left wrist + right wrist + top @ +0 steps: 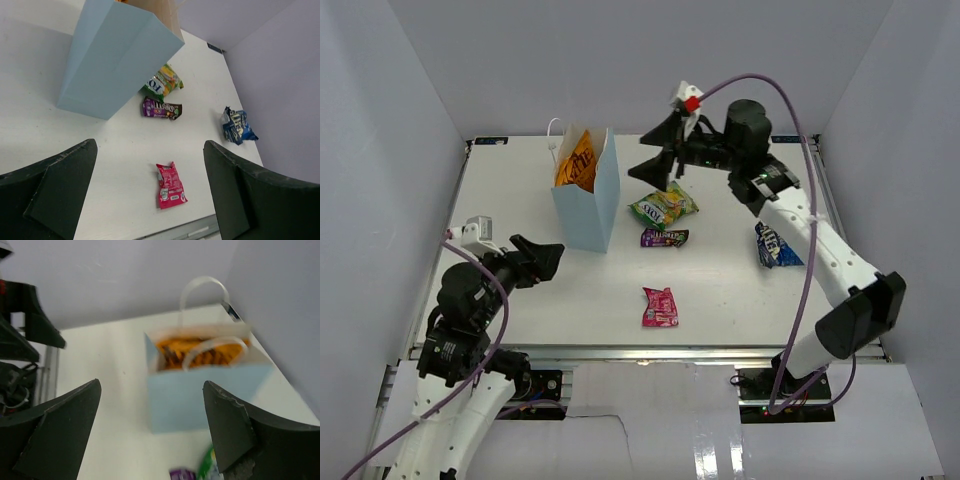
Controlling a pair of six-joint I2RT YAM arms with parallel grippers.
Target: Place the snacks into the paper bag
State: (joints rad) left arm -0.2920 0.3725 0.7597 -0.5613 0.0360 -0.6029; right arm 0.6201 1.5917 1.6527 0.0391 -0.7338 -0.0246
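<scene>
Because the crinkly yellow-green candy packet (663,207) just beneath the wide-open, empty right gripper (658,153) looks light, soft and slippery, a pinch across its middle seems wisest, the tall pale-blue paper bag (588,205) standing just ahead.

you'll see the pale-blue paper bag (588,205) standing upright toward the far left corner, with the orange chip bag (577,163) poking from its open top. just right of it lie the yellow-green packet (663,207) and the small purple packet (664,237). the pink-red packet (660,307) lies flat toward the near edge. the dark blue bag (777,245) sits crumpled by the right edge.
</scene>
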